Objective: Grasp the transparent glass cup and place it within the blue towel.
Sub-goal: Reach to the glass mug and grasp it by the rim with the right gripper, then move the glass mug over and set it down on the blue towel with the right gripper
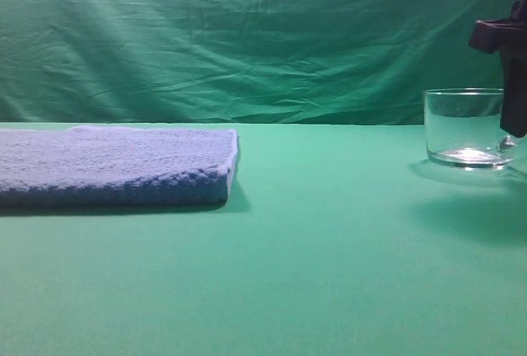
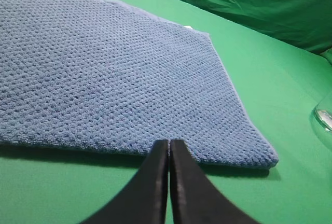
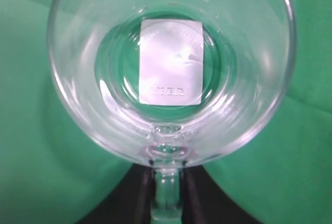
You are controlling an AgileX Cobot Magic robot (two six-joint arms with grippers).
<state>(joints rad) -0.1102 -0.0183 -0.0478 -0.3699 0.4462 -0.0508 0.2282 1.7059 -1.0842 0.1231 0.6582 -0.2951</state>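
Observation:
The transparent glass cup [image 1: 463, 127] stands upright on the green cloth at the far right. My right gripper [image 1: 512, 129] reaches down at its right side. In the right wrist view the cup [image 3: 171, 63] fills the frame from above, a white label showing through its base, and my right gripper [image 3: 167, 190] is shut on the cup's handle [image 3: 167, 193], one finger on each side. The blue towel [image 1: 115, 166] lies flat at the left. In the left wrist view my left gripper [image 2: 169, 149] is shut and empty, hovering before the towel's [image 2: 114, 84] near edge.
A green cloth [image 1: 329, 274] covers the table and hangs as a backdrop [image 1: 247, 35]. The cup's rim shows at the right edge of the left wrist view [image 2: 324, 116]. Open cloth lies between towel and cup.

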